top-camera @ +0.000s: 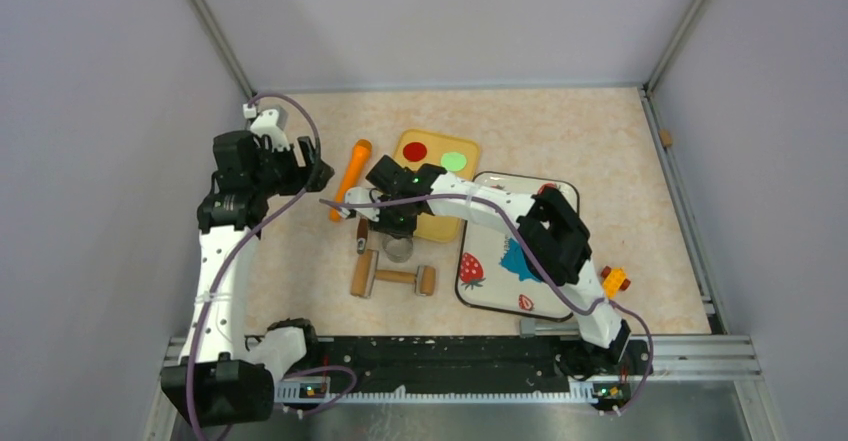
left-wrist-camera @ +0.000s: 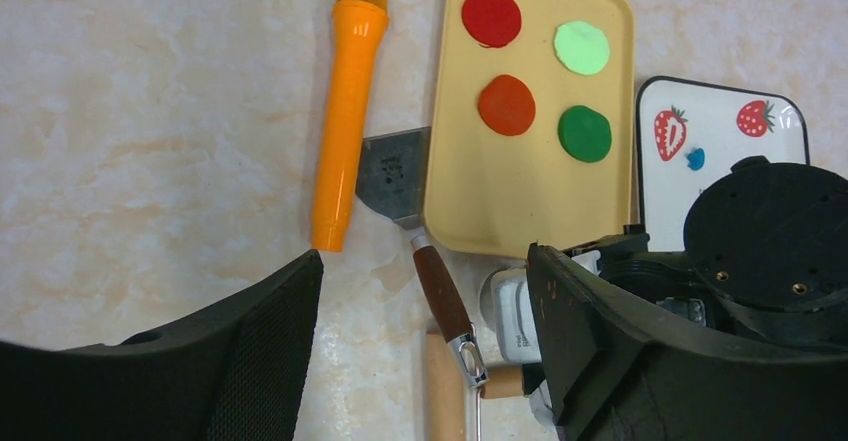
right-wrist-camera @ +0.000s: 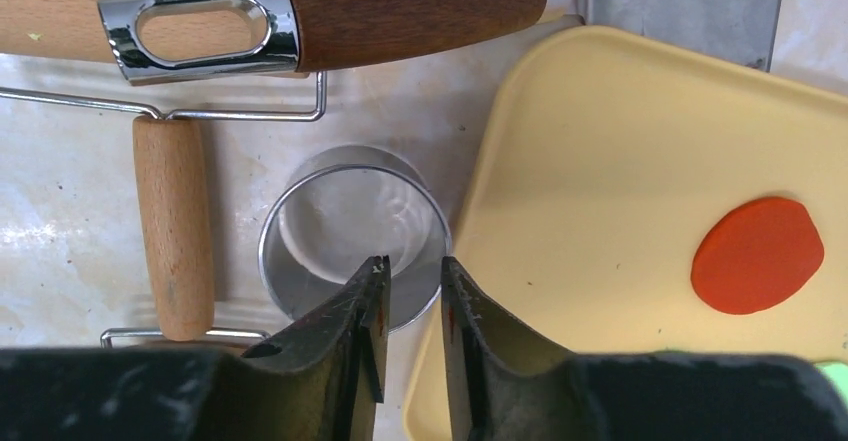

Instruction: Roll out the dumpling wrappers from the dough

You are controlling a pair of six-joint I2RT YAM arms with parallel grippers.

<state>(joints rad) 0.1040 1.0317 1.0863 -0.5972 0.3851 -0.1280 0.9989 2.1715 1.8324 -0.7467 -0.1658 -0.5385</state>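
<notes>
fingers (right-wrist-camera: pixel 345 356) of my right gripper (right-wrist-camera: pixel 412 273) stand a tiny bit apart around the side wall of the metal ring (right-wrist-camera: pixel 300 296), which sits on the table just beside the yellow tray (right-wrist-camera: pixel 600 161). my left gripper (left-wrist-camera: pixel 420 351) is wide open and holds nothing, up over the scraper (left-wrist-camera: pixel 395 176) and the orange stick (left-wrist-camera: pixel 345 111). the blue dough (top-camera: pixel 515 259) lies on the white strawberry tray (top-camera: pixel 495 296), partly under my right arm.

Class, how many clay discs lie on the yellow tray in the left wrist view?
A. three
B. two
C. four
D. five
C: the tray holds a red disc, an orange-red disc, a light green disc and a dark green disc.
</notes>
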